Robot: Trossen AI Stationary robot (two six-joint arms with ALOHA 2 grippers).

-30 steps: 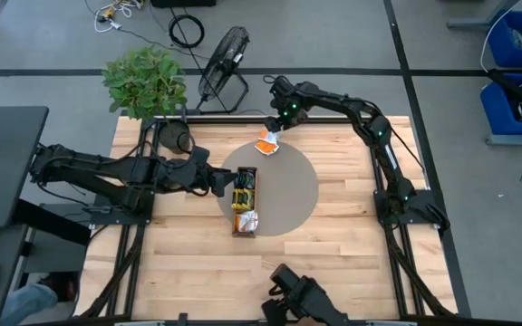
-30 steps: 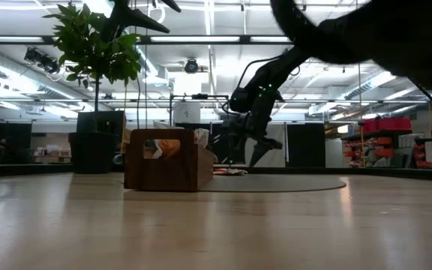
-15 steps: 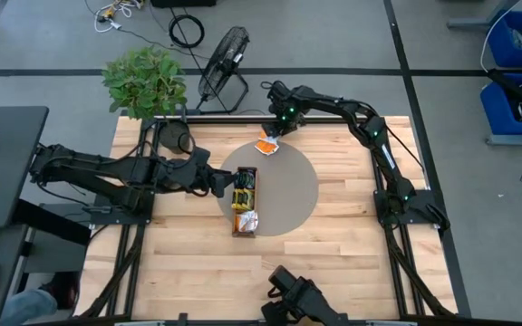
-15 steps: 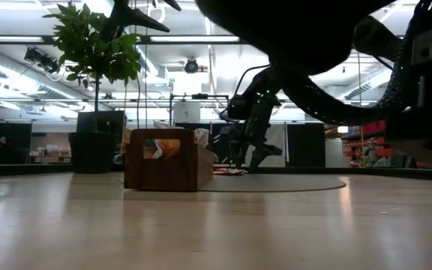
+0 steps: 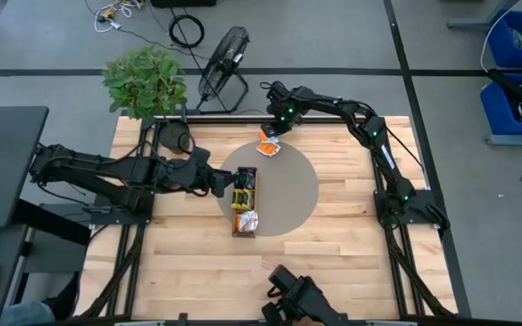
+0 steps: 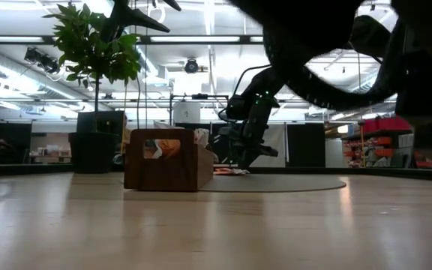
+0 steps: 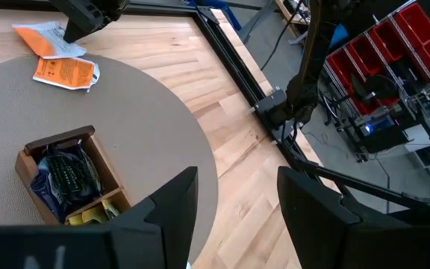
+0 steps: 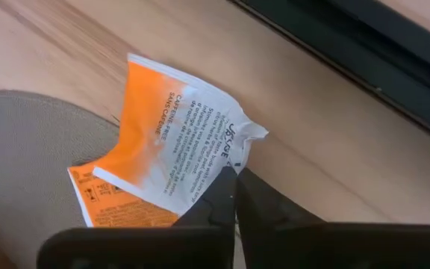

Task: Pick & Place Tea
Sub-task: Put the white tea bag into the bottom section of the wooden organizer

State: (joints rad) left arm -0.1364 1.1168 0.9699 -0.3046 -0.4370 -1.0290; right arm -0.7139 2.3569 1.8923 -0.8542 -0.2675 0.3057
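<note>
tray [image 7: 58,179]: cut off by edge | sachets inside: partly hidden

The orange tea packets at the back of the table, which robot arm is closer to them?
The right one. Its fingers are shut on the top orange tea packet. The left gripper waits open beside the wooden tray.

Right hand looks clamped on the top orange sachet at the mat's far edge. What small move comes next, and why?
Probably a short straight lift. The right hand has its fingers pinched shut on the edge of the upper orange-and-white sachet, which overlaps a second orange sachet beneath it. Raising it first should separate the two before any carry toward the wooden tray.
</note>
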